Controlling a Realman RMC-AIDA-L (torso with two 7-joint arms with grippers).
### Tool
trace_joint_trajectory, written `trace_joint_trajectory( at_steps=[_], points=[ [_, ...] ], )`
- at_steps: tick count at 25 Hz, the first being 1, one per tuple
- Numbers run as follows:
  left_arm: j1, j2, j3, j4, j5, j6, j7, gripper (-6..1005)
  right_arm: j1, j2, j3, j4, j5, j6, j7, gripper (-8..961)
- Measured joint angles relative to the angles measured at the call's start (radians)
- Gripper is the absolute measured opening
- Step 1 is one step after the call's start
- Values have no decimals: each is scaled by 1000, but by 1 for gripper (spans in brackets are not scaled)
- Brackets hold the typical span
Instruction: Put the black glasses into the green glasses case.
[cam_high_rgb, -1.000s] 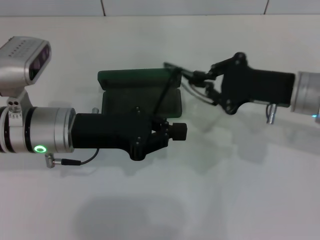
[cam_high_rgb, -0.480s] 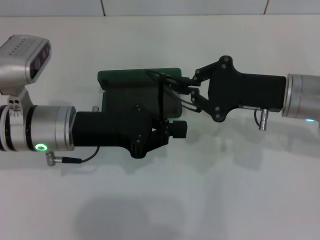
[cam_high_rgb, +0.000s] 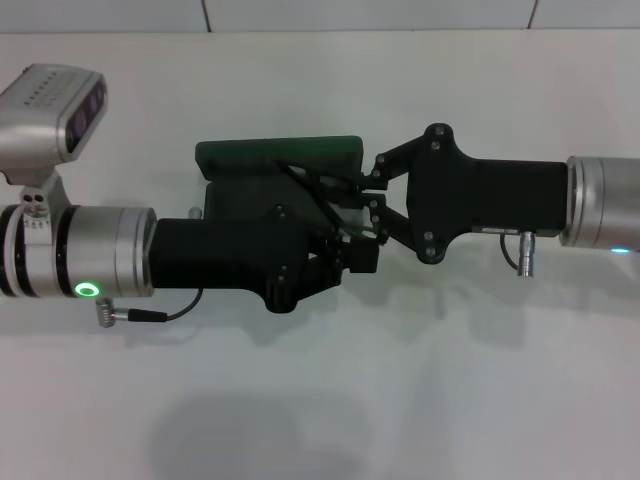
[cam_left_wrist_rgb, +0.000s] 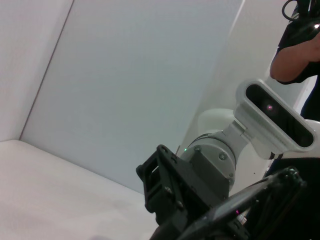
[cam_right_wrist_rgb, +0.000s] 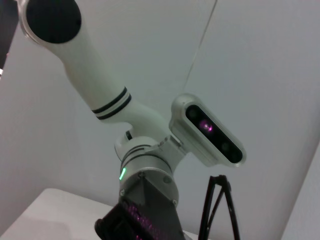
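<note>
Right end effector (cam_high_rgb: 352, 205) clamped on the black glasses (cam_high_rgb: 318, 192), carried high over the open green glasses case (cam_high_rgb: 275, 155) for release inside. Left end effector (cam_high_rgb: 345, 258) above the case; gripper shut.

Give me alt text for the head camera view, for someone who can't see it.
Over a white table, the right gripper holds the black glasses above the open green glasses case. The left gripper reaches in from the left, covering much of the case's lower half.
</note>
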Motion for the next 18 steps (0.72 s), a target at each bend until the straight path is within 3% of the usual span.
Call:
trace_joint_trajectory(
  at_steps=[18],
  points=[
    [11, 8, 2, 0, 11, 6, -3, 0, -5, -4, 11, 9, 36, 20, 2, 60]
  ],
)
